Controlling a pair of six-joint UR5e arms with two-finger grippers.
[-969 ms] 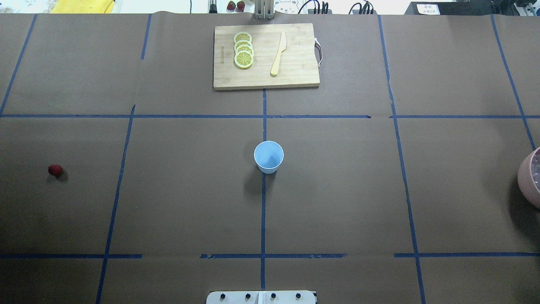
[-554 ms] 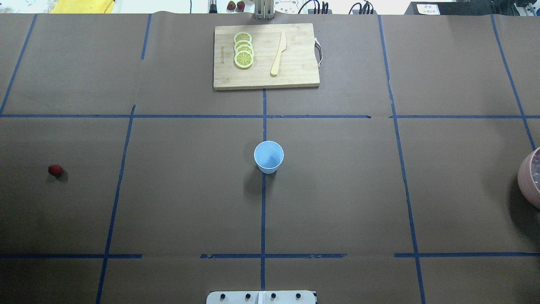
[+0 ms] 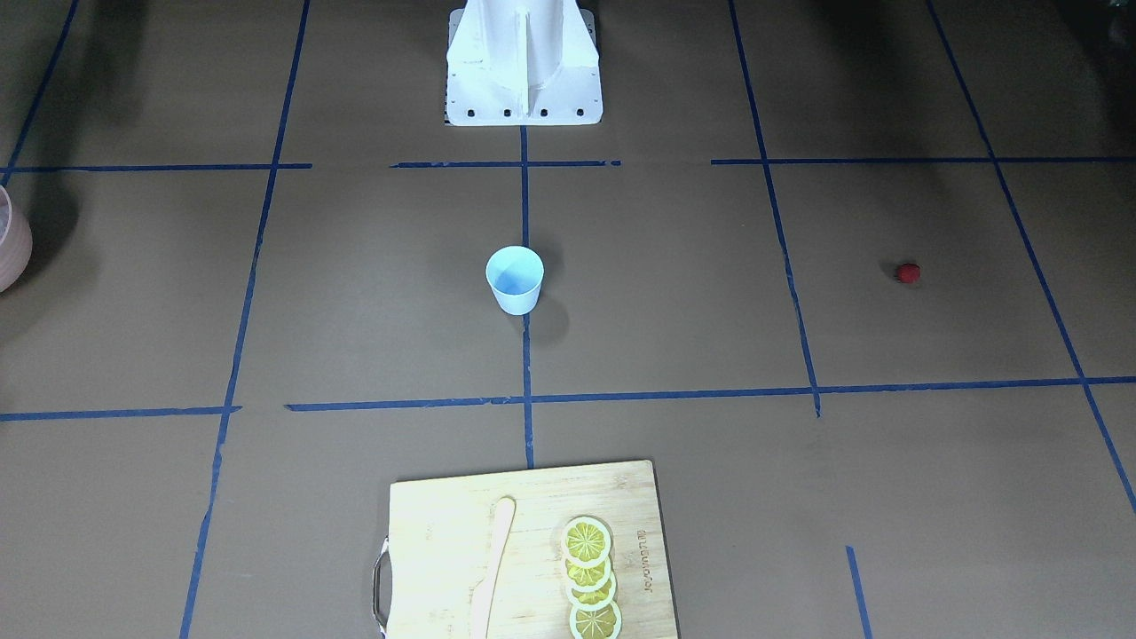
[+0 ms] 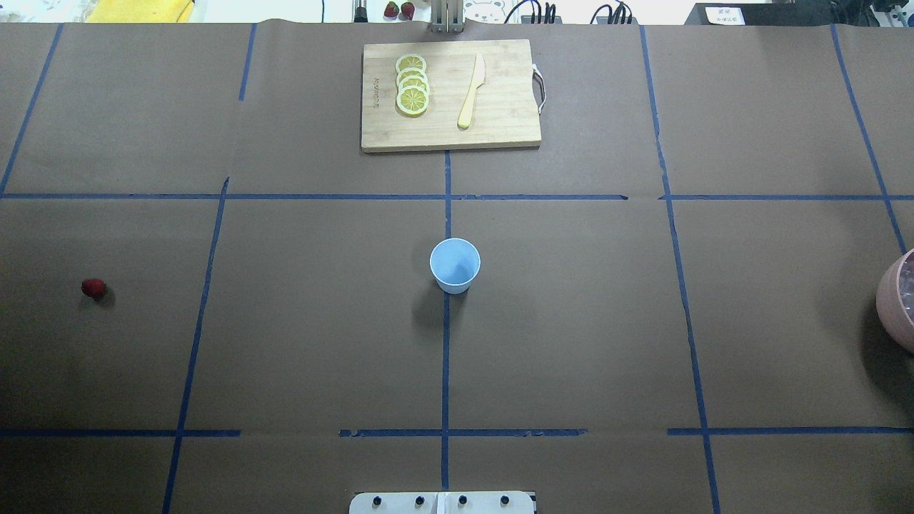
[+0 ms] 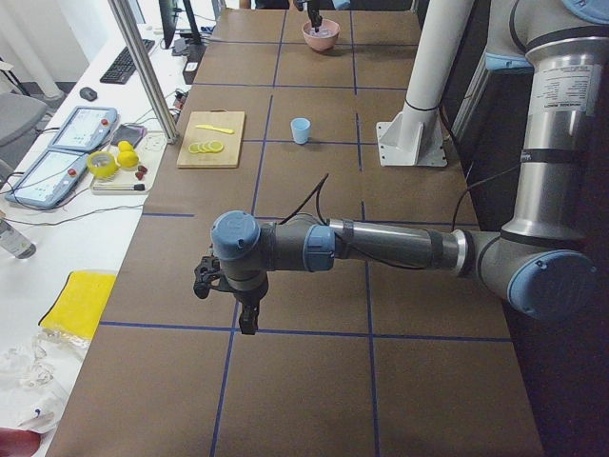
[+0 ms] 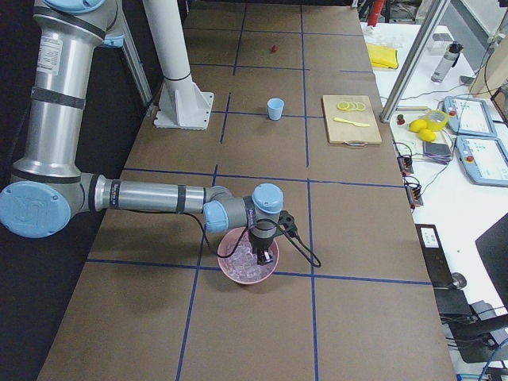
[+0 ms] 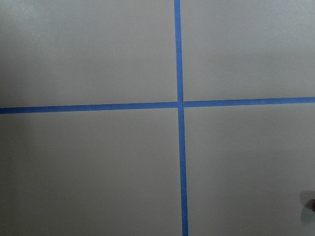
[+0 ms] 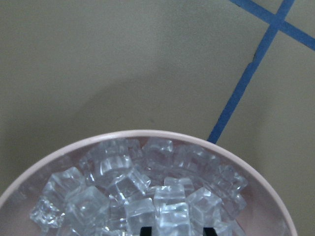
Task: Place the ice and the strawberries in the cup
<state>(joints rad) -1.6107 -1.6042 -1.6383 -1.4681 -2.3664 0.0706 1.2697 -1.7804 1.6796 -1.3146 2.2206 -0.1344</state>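
Basically nothing's in yet: cup point(image 4: 455, 265) sits empty mid tabletop point(image 4: 571, 321), strawberry point(image 4: 93, 288) lies loose well off to the left, ice point(image 8: 133, 196) all in the pink bowl point(image 8: 246, 169) under the right hand point(image 6: 261, 254), half open and closing with nothing gripped yet; left hand point(image 5: 248, 319) opening I cannot tell.

Brown table cover point(image 7: 88, 54), blue tape lines point(image 7: 180, 104) crossing
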